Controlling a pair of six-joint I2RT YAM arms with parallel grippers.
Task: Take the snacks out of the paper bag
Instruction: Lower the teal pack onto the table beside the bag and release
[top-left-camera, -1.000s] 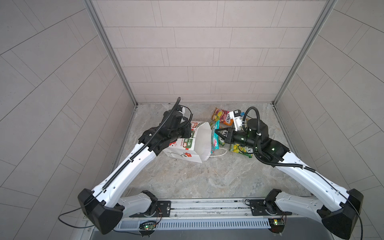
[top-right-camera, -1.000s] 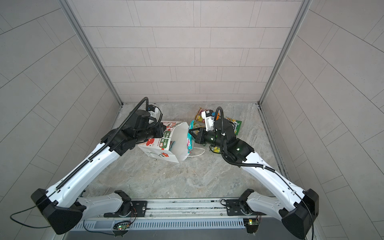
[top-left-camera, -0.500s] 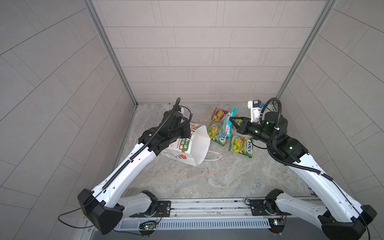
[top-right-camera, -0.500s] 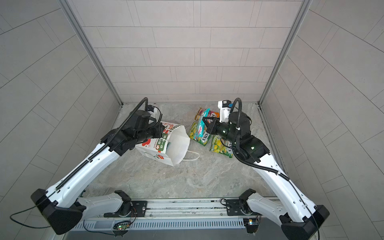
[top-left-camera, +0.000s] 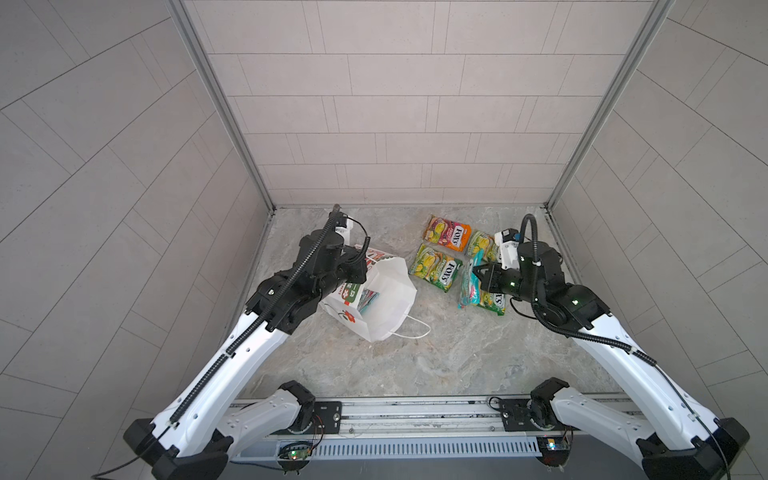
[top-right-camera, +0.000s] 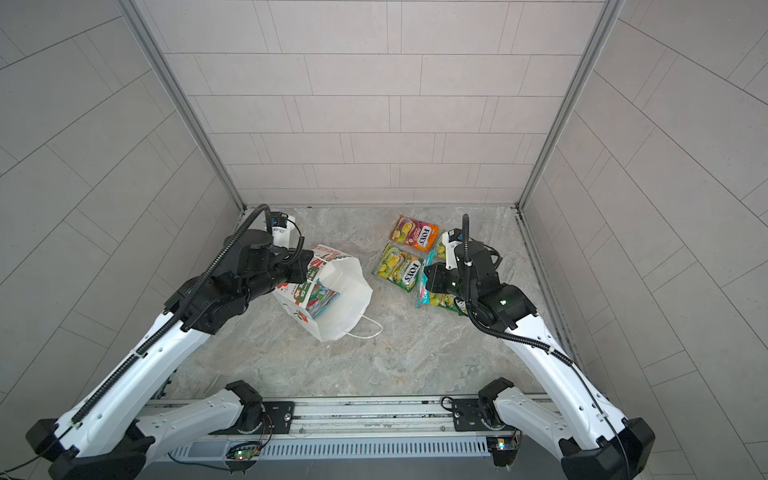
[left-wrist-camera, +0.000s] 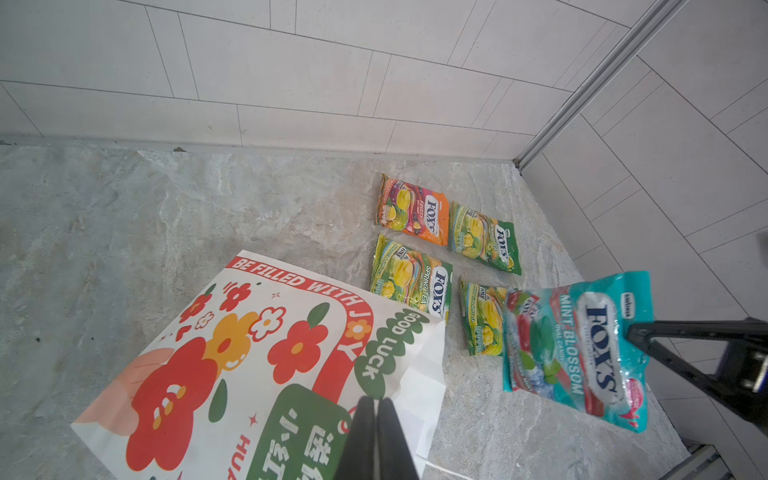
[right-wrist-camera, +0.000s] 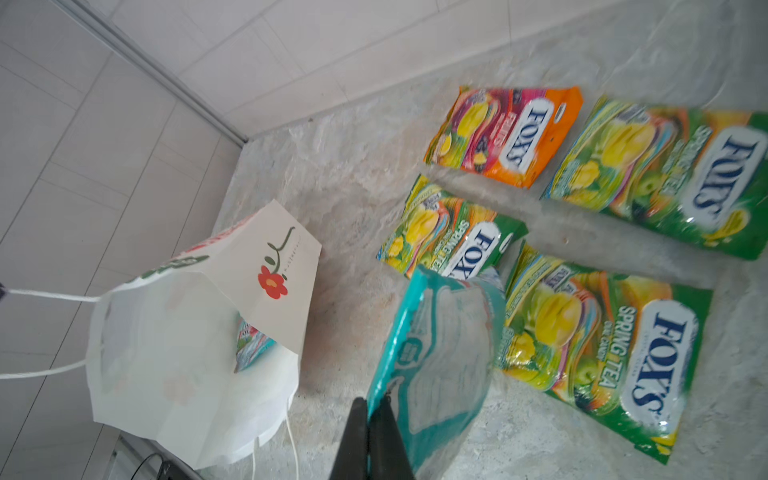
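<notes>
The right end effector (right-wrist-camera: 376, 405) is clamped shut on one edge of a teal packet (right-wrist-camera: 440, 353). The packet hangs clear of the tabletop (top-left-camera: 415, 361) at the right, above the near green one. Around it lie three green packets (top-left-camera: 434, 272) and, farther off, an orange packet (top-left-camera: 446, 233), all flat and out of the bag.

The left end effector (left-wrist-camera: 376, 405) is closed on the printed upper wall of the bag (top-left-camera: 390, 299), near its mouth. The bag lies on its side at centre-left with the mouth facing right. A second teal packet (top-right-camera: 322, 299) rests inside it.

What could go wrong:
- The hold on the teal packet is a thin pinch on glossy film, so it may slip free while being carried.
- Let go here, it would probably land across the green packet beneath and overlap it.
- The left pinch is on paper alone. A pull could crease or tear the wall or let the mouth sag over the last packet.
- A cord handle (right-wrist-camera: 50, 296) trails by the mouth and could catch an end effector reaching in.

Hard to make out:
- The left fingertips lie over the print, so the exact fold they pinch is not clear.
- The left arm covers the bag's far left part in both top views.
- Most of the packet in the bag is behind its wall.
- The held packet and right wrist hide parts of two green packets in both top views.
- The right wrist view is a little soft at the held packet.
</notes>
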